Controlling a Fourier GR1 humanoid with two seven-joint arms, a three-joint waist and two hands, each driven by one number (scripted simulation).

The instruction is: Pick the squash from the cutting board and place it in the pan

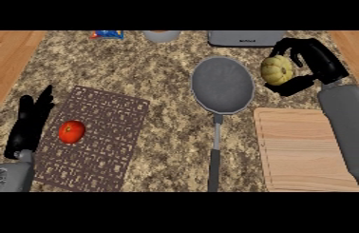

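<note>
- Speckled granite worktop (161, 75) below me, with wood strips showing at both sides.
- My right hand (317, 57) is curled round the squash (276, 69), fingers over its top and thumb underneath. That's a full grip.
- The squash is off the cutting board (301, 151), beyond the board's far edge and just beside the pan (223, 87) on its right.
- The pan lies mid-worktop with its long handle pointing back toward me.
- My left hand (26, 127) rests open at the left edge, fingers straight, beside the brown mat (105, 132).
- A tomato (71, 132) sits on that mat.
- Along the far edge are a blue packet (107, 34), a grey bowl (162, 35) and a grey appliance (245, 38).
</note>
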